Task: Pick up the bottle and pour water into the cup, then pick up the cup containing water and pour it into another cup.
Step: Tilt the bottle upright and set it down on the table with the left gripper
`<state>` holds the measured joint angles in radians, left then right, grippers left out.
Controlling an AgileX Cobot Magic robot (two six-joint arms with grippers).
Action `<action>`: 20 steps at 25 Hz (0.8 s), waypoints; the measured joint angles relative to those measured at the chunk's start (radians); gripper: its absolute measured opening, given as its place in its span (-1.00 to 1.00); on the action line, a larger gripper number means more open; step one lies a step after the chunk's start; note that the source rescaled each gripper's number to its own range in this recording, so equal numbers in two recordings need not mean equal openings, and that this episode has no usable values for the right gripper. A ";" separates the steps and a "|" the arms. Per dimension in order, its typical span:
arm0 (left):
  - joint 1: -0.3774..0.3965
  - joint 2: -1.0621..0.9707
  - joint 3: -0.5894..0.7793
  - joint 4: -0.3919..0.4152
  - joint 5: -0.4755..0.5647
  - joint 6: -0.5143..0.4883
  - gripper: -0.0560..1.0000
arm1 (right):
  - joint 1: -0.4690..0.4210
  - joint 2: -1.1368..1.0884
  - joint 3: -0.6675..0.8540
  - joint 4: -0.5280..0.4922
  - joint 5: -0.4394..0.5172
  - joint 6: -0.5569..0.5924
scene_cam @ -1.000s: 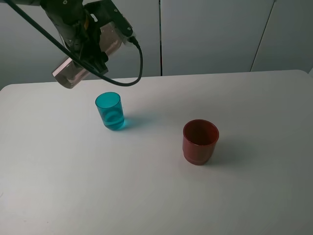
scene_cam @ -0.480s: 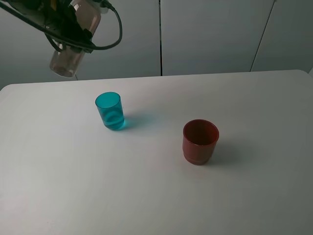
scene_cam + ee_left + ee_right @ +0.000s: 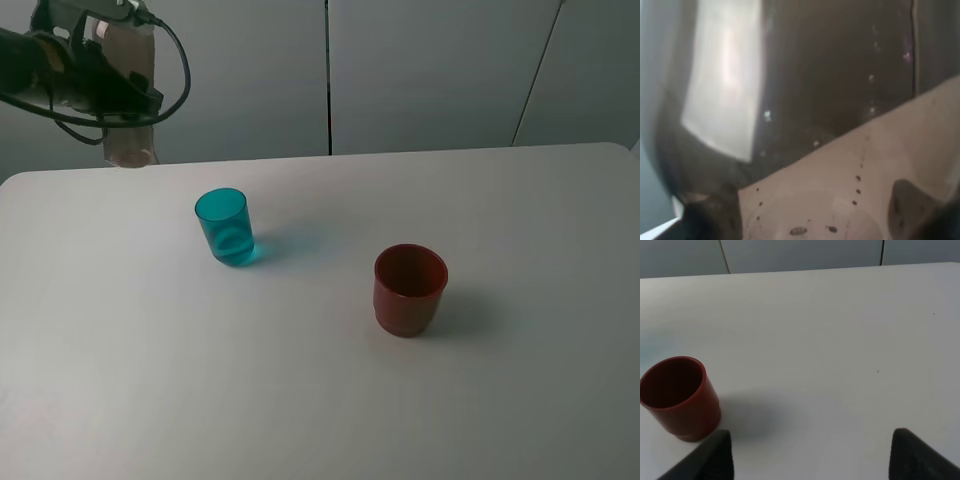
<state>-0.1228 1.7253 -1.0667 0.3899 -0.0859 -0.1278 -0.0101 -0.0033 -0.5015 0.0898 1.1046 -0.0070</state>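
Up and away went the bottle (image 3: pixel 130 148), from tipped near the teal cup (image 3: pixel 225 228) to almost straight by the back left edge of the table (image 3: pixel 300 400), with the left gripper (image 3: pixel 108 88) shut tight around it, and if it gets set down crooked there it could fall over and spill.

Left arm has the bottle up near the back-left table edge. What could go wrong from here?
1. The bottle hangs in the left end effector over the back edge of the table; set down there, it may tip or go off.
2. The teal cup seems to hold water; a hard or off-centre grasp could spill it.
3. The right end effector is open with the red-brown cup just ahead; a careless reach may knock it.
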 joint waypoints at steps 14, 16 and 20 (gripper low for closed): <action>0.214 0.036 0.253 -0.029 -0.492 0.004 -0.86 | 0.000 0.000 0.000 0.000 0.000 0.000; 0.232 0.074 0.267 -0.031 -0.564 0.007 -0.86 | 0.000 0.000 0.000 0.000 0.000 0.000; 0.239 0.145 0.271 -0.052 -0.625 0.033 -0.86 | 0.000 0.000 0.000 0.000 0.000 0.000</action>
<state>0.1164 1.8700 -0.7955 0.3374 -0.7113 -0.0949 -0.0101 -0.0033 -0.5015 0.0898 1.1046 -0.0070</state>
